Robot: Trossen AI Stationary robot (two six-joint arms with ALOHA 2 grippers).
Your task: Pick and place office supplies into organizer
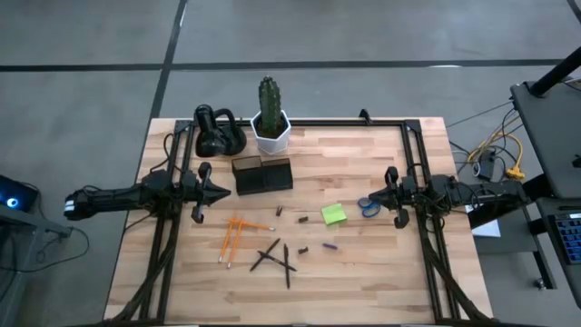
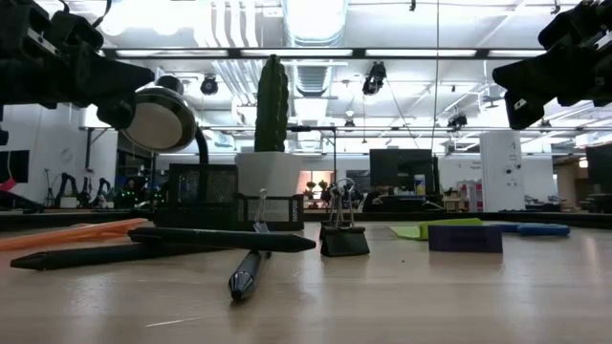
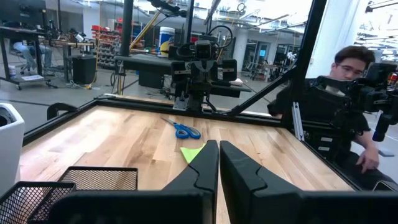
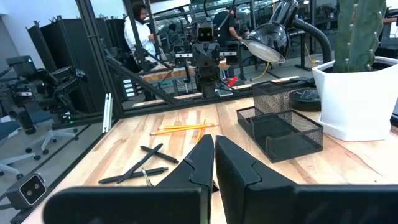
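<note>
Spanning most of the high view, the wooden table [image 1: 381,272] carries everything, and nothing has yet gone into the organizer [image 1: 262,174], the dark mesh box standing near the far edge, just in front of the white cactus pot [image 1: 271,133] and beside the black desk lamp [image 1: 218,132].

The left gripper [image 1: 223,191] hangs over the left edge, its fingers pressed together with nothing between them. The right gripper [image 1: 379,194] mirrors it at the right edge, likewise closed and empty.

The supplies lie loose between the organizer and the near edge. 3 black pens [image 1: 275,257] are crossed over one another near the middle; 2 or 3 orange pencils [image 1: 234,236] fan out to their left. The blue scissors [image 1: 369,206] sit toward the right edge, with the green sticky-note pad [image 1: 333,214] just beside them. A binder clip [image 2: 343,232] and a few small dark and purple bits lie scattered between.

My judgement of the risks:
- The crossed pens could drag each other when 1 is lifted.
- Thin pencils lying flat may roll away from closing fingers.
- A long item dropped into the organizer's shallow compartment could tip out or knock the cactus pot.
</note>
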